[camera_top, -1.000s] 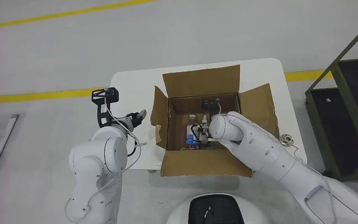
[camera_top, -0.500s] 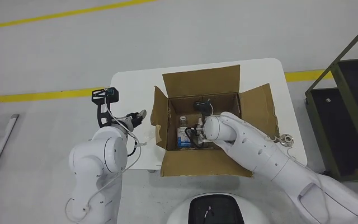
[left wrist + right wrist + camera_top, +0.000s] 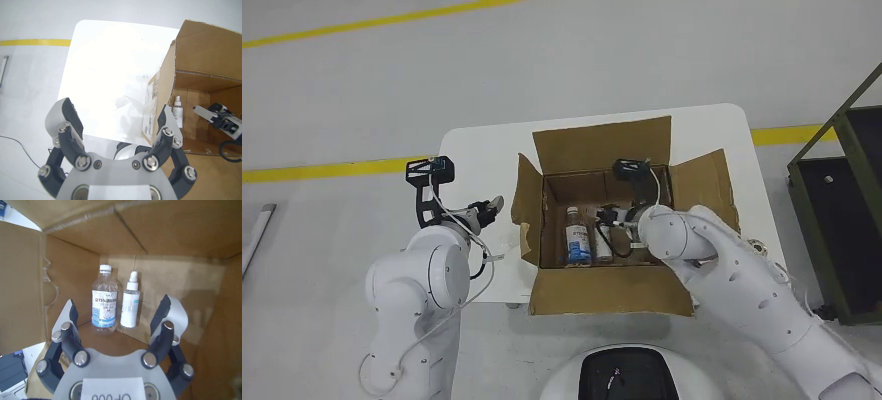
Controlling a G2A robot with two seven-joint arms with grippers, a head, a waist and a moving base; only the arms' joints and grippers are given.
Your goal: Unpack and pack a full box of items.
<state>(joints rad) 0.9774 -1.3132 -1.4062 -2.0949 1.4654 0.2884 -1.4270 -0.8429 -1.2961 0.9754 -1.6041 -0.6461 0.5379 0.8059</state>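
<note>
Still inside the cardboard box (image 3: 602,150), the right gripper (image 3: 614,215) has just let go of a bottle and is backing away.

From above, the box sits flaps-out on the white table (image 3: 482,150), with a clear bottle (image 3: 578,240) and a spray bottle (image 3: 603,242) side by side on its floor. The left wrist view shows the left gripper (image 3: 116,111) spread wide and empty, over the table just outside the box. The right wrist view has its pincer fully parted, holding nothing, bottles ahead. Next, I'd say, it must draw out of the box without nudging either bottle.
</note>
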